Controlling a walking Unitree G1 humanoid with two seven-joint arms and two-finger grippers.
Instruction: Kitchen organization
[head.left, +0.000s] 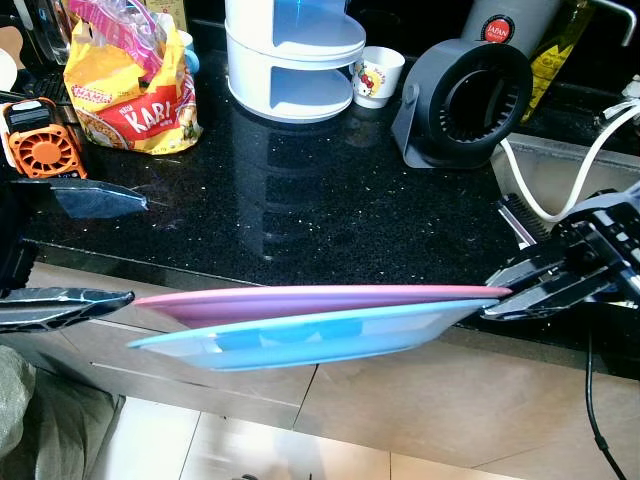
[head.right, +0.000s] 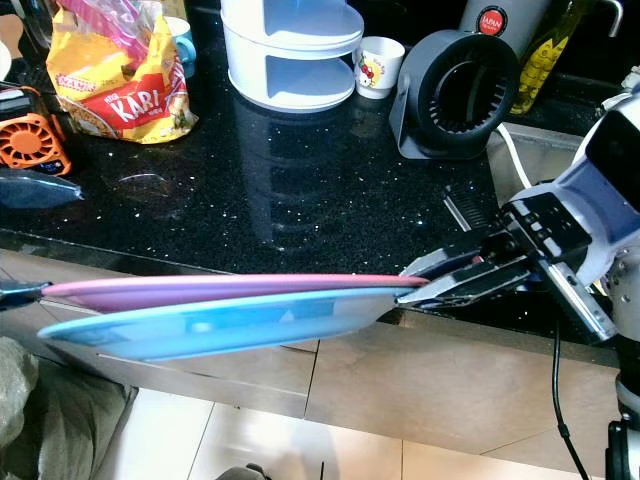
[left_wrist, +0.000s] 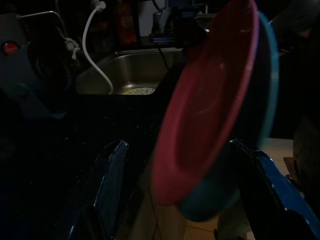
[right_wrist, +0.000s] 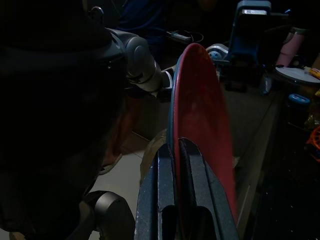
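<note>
A pink plate (head.left: 320, 297) stands against a blue plate (head.left: 300, 338); both hang upright on edge in the air just in front of the black counter's edge (head.left: 300, 215). My right gripper (head.left: 505, 295) is shut on the right rims of the two plates, its fingers (right_wrist: 175, 195) pinching them edge-on. My left gripper (head.left: 140, 250) stands open at the plates' left end, one finger (head.left: 95, 198) on the counter side of them and the other (head.left: 60, 305) level with the pink rim. In the left wrist view the pink plate (left_wrist: 205, 105) sits between the spread fingers (left_wrist: 112, 185); contact cannot be told.
On the counter stand a white tiered rack (head.left: 295, 60), a yellow snack bag (head.left: 135, 95), an orange fan (head.left: 40, 140), a small cup (head.left: 377, 75) and a round black appliance (head.left: 470, 100). A sink (head.left: 560, 170) with a white hose (head.left: 560, 200) lies at the right. Drawers (head.left: 200, 370) and tiled floor lie below.
</note>
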